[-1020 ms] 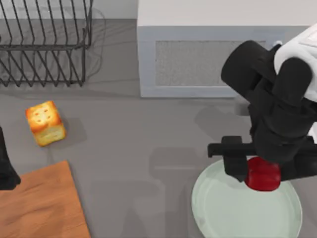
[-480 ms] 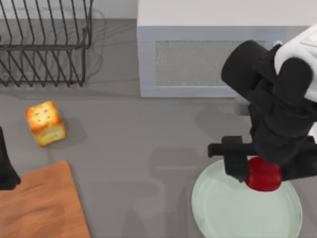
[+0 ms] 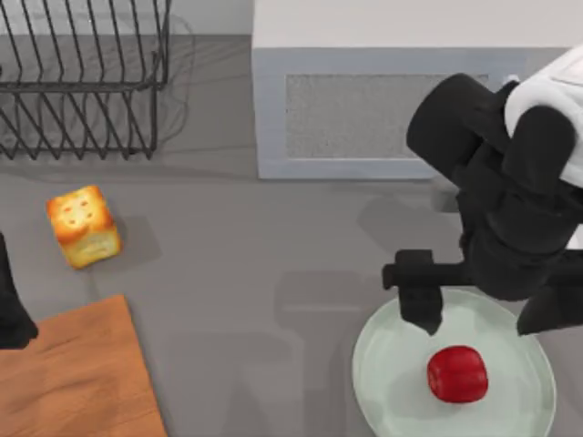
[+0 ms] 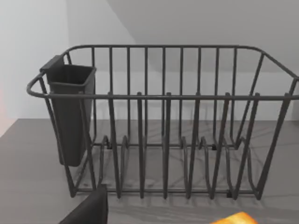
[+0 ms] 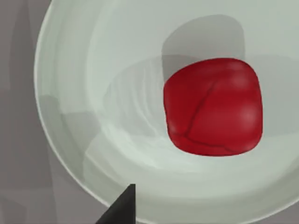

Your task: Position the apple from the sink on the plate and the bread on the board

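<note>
The right gripper (image 3: 478, 309) hangs above the plate (image 3: 383, 382) with its two fingers spread wide and nothing between them; one finger (image 3: 419, 296) stands over the plate's rim on the side toward the bread, the other over the rim at the top view's right edge. The apple (image 3: 457, 373) lies free on the plate, near its middle, clear of both fingers. From the right wrist, the apple (image 5: 212, 106) sits in the plate's (image 5: 70, 93) pale green bowl with its shadow falling beside it, and a dark fingertip (image 5: 122, 207) shows at the rim.

The bread (image 3: 83, 226) rests on the grey table (image 3: 255, 273), well apart from the plate, far off toward the top view's left. The board (image 3: 77, 378) lies just beyond the bread on the near side, not touching it, with bare tabletop between them. The left gripper (image 3: 11, 314) is parked at the board's outer edge, and whether it is released or clenched cannot be told.

A wire dish rack (image 3: 82, 82) stands behind the bread, farther from the plate still; from the left wrist the rack (image 4: 163, 121) shows a dark cutlery cup (image 4: 70, 112) hung on one end. A pale grey box-like unit (image 3: 364, 100) stands behind the plate, against the back of the table.
</note>
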Tool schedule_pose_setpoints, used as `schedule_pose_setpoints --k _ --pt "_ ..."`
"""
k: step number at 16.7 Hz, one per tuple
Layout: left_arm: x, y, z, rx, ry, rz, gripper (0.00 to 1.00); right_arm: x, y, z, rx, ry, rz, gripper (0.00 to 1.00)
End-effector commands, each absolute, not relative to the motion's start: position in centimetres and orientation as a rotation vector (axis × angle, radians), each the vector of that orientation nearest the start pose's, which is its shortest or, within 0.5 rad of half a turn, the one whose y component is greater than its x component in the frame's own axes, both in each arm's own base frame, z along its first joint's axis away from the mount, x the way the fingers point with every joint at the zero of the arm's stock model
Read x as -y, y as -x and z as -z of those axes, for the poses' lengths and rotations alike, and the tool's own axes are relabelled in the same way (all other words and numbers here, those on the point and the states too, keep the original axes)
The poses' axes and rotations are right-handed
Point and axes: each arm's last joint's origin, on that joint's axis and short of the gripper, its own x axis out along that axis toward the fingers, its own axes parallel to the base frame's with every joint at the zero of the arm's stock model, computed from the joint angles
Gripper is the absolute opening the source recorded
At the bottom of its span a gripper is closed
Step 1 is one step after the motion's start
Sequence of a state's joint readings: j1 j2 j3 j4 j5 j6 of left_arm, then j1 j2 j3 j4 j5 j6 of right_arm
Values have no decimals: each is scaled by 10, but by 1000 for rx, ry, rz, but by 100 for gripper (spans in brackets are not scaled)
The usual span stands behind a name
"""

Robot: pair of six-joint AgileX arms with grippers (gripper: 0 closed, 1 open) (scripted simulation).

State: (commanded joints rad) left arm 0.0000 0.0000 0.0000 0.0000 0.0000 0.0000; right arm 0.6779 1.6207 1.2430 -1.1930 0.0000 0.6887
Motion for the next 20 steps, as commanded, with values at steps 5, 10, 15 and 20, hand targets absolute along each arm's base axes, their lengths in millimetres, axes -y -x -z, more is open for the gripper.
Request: schedule_pose_setpoints --k 5,10,15,20 --pt "1 -106 -160 0 0 0 100 -183 -224 -230 -1571 -8 8 100" --pt "1 -106 -160 0 0 0 100 -181 -224 -230 -1564 -13 4 100" --pt "1 -106 -160 0 0 0 100 -143 -212 -239 -1406 -91 -77 100" --pt "1 -106 -160 0 0 0 100 -79 -173 -247 -1007 -190 -180 100"
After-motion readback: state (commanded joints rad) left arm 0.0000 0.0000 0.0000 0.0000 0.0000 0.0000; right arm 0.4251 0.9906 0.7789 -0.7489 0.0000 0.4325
